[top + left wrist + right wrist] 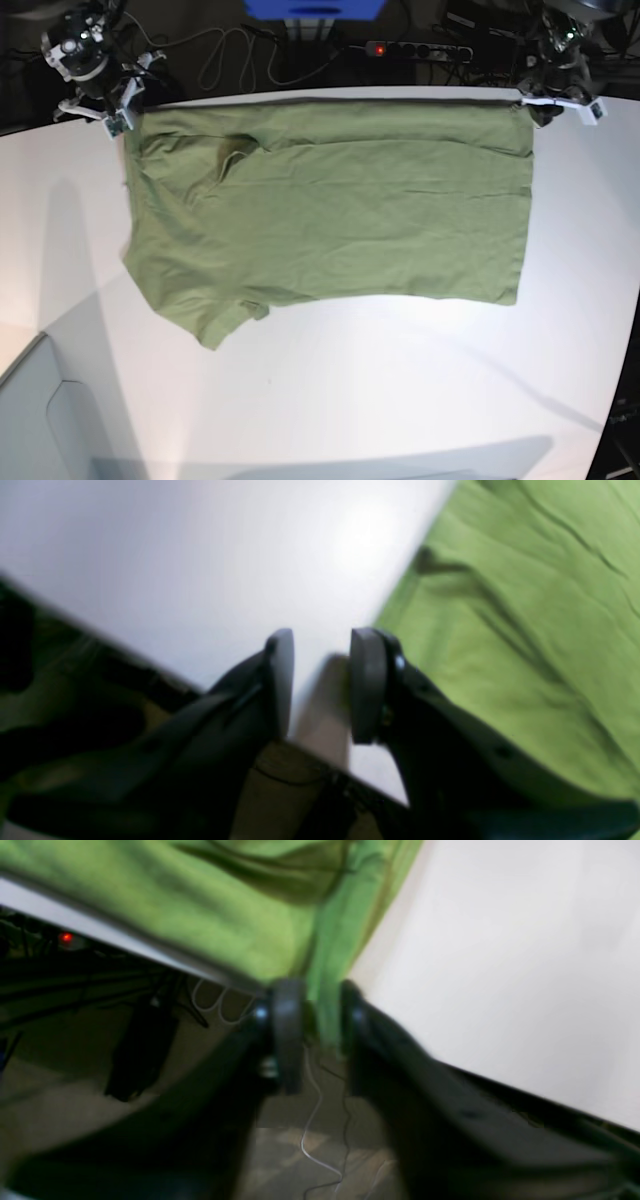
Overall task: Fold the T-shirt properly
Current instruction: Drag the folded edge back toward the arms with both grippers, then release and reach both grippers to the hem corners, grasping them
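Base view: T-shirt lengthwise left-right

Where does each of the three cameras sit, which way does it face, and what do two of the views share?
Left wrist: on the left arm, looking past the open left end effector at the white table and T-shirt.
Right wrist: on the right arm, looking past the right end effector, cloth between its fingers, at the table edge.
Base: overhead, facing down; both end effectors at the far corners.
Shared: all views show the T-shirt.

No legible text or labels anywhere.
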Robot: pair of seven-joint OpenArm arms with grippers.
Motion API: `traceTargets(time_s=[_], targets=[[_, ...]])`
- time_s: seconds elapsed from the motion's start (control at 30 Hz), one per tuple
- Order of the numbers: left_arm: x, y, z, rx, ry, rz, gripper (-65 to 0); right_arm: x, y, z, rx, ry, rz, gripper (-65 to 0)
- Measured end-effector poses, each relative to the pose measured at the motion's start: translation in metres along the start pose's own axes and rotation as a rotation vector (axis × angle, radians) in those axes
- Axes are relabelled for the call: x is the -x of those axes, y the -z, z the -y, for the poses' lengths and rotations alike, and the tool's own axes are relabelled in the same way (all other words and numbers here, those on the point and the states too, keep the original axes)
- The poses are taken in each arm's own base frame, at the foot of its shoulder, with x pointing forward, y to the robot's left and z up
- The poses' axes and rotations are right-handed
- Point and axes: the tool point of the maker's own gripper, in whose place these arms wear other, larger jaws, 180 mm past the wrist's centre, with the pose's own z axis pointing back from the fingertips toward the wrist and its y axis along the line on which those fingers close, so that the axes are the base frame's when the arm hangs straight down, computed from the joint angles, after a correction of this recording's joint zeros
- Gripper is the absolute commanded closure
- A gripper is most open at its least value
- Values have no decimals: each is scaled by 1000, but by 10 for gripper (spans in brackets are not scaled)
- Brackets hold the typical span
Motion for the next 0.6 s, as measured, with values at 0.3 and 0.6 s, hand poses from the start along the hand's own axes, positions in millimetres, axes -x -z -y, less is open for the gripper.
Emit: traceTargets(time_s=[0.3, 0.6], targets=[[-39, -16, 5, 5, 25, 107, -189, -12, -10, 16, 57, -6, 27, -373], [-68, -17, 14, 17, 30, 183, -190, -68, -17, 32, 115, -35, 169, -374]])
